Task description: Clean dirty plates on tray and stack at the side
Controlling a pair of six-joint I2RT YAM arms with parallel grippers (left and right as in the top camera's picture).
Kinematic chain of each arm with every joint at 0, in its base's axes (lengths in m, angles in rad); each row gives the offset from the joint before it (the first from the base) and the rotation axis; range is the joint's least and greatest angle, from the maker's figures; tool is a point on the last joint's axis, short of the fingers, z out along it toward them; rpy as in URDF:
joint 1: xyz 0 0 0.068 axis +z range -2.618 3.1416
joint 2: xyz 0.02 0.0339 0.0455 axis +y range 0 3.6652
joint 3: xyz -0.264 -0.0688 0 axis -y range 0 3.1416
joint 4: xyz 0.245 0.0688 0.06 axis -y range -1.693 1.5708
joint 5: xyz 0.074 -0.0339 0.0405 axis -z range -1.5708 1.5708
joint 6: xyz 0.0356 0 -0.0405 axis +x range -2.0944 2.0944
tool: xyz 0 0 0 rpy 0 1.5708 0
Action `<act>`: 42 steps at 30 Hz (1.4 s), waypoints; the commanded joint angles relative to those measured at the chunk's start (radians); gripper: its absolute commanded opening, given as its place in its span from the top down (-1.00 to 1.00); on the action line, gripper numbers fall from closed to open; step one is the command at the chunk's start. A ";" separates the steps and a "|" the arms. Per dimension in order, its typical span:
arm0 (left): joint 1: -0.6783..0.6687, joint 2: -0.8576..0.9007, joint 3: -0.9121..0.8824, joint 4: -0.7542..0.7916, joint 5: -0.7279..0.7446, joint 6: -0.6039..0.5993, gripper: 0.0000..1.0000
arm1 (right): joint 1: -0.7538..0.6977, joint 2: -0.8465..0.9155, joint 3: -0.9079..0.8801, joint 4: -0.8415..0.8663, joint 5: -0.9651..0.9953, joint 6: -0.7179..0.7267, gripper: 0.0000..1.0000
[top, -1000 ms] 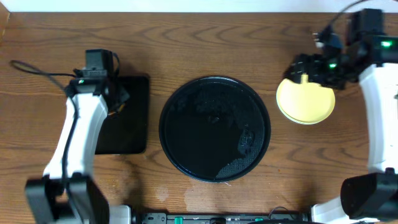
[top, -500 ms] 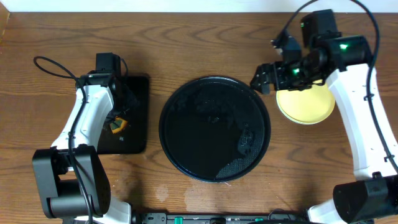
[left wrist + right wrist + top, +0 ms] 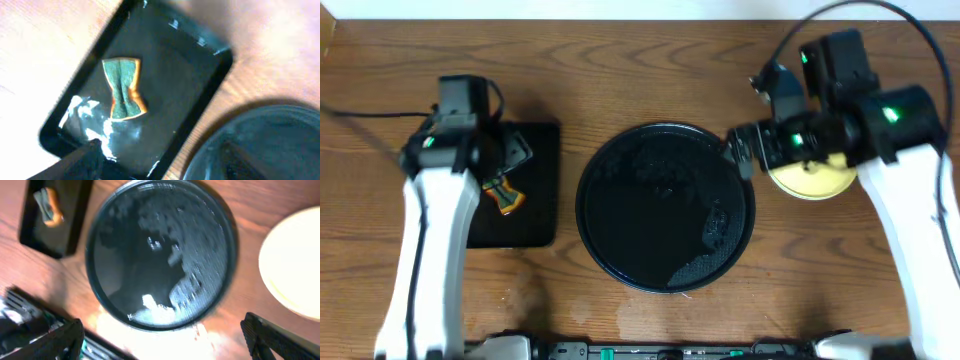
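Only one plate (image 3: 810, 180), yellow, shows, half hidden under the right arm (image 3: 905, 180); one round tray (image 3: 665, 207), one sponge (image 3: 123, 88). Left gripper (image 3: 160, 147) is part open and right gripper (image 3: 162, 322) gapes wide.

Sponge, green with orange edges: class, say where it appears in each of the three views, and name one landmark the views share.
Overhead: the sponge lies left of centre, on the rectangular tray.
Left wrist: sponge left of middle, on that tray.
Right wrist: sponge in the top-left corner.
Shared landmark: the round black tray beside it.
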 commanded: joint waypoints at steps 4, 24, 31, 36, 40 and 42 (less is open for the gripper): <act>0.003 -0.130 0.019 -0.010 -0.002 0.006 -0.60 | 0.079 -0.177 -0.053 -0.096 0.166 0.039 -0.98; 0.003 -0.151 0.019 -0.011 -0.002 0.005 -0.65 | 0.087 -0.233 -0.071 -0.225 0.143 0.103 -0.98; 0.003 -0.151 0.019 -0.010 -0.002 0.006 -0.66 | 0.085 -0.232 -0.073 -0.223 0.209 0.080 -0.99; 0.003 -0.151 0.019 -0.011 -0.002 0.006 -0.66 | 0.080 -0.296 -0.179 -0.050 0.249 0.022 -0.99; 0.003 -0.151 0.019 -0.010 -0.002 0.006 -0.67 | 0.024 -0.449 -0.444 0.234 0.245 -0.010 -0.99; 0.003 -0.151 0.019 -0.010 -0.002 0.006 -0.67 | -0.031 -0.527 -0.578 0.352 0.214 -0.027 -0.99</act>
